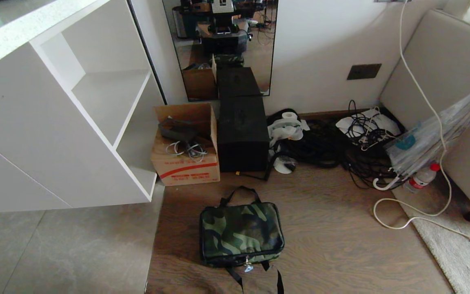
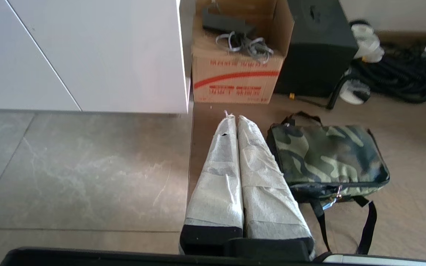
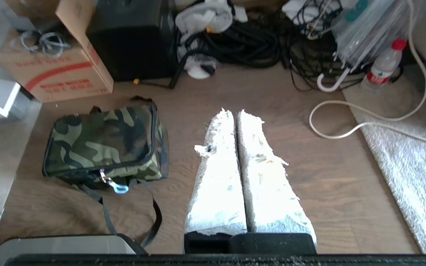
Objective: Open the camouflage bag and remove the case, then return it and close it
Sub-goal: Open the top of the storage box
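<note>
Camouflage bag [image 1: 241,233], soft rectangular green-patterned fabric with black strap handles and black zip edging, lies flat on the wooden floor [image 1: 333,241], zipped shut, zip pull at its near edge. Contents hidden; no flat black case can be seen. Near straps run off the lower edge of the head view.

Left hand [image 2: 234,119]: tape-wrapped fingers pressed together, holding nothing, hanging above the floor just beside the bag, no contact. Right hand [image 3: 234,112]: wrapped fingers likewise together, empty, above bare floor on the bag's other side. Neither hand appears in the head view.

Brown cardboard box with red printing [image 1: 186,143] stands open beyond the bag against the white shelf unit [image 1: 96,106]; inside, a dark flat object and a coil of grey cable [image 1: 187,149], details hard to make out. Tall black box [image 1: 242,132] touches the cardboard box's side. Tangled black cables [image 1: 333,147], a clear plastic bottle with red cap [image 1: 422,178] and a white cord [image 1: 412,216] lie further right.
</note>
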Robot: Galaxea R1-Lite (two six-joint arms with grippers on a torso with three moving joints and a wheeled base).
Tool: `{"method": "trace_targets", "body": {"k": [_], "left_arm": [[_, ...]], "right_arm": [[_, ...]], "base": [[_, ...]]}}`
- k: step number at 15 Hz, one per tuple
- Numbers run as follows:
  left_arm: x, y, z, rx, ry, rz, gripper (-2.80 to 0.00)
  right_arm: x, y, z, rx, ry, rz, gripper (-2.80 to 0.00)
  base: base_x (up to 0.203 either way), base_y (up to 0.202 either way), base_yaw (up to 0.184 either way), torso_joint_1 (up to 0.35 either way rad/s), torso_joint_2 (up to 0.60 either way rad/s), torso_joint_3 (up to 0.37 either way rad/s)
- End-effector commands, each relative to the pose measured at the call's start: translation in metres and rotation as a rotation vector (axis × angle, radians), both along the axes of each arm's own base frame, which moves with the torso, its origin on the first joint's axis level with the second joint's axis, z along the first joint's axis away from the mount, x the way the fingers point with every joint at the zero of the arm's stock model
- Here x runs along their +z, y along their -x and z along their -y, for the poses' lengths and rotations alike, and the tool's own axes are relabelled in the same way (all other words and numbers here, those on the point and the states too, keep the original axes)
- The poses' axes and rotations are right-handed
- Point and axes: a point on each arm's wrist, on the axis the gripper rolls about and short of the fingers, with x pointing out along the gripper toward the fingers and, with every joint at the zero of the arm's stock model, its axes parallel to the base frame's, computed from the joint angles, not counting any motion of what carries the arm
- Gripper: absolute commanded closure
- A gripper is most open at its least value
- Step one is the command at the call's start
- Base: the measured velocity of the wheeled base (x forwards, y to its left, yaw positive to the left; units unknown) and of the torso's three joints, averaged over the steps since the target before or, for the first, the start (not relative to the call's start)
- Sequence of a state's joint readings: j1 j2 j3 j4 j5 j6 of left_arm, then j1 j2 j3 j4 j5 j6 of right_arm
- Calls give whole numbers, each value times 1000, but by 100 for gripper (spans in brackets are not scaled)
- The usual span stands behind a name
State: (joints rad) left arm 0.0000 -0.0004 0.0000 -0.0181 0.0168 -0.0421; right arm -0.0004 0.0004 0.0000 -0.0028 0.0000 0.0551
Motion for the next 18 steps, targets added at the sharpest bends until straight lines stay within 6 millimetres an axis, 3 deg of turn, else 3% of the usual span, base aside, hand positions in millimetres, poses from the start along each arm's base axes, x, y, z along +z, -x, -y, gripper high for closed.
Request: {"method": "trace_targets", "body": {"k": [1,18], "left_arm": [[-3,-1,0,2,1,-9,0],[-3,-1,0,0,-2,-9,0]], "right_arm": [[0,0,0,0,0,-1,0],[0,0,0,0,-2,-1,0]], "base": [[0,0,0,7,-7,-193],[0,0,0,3,2,-195]]}}
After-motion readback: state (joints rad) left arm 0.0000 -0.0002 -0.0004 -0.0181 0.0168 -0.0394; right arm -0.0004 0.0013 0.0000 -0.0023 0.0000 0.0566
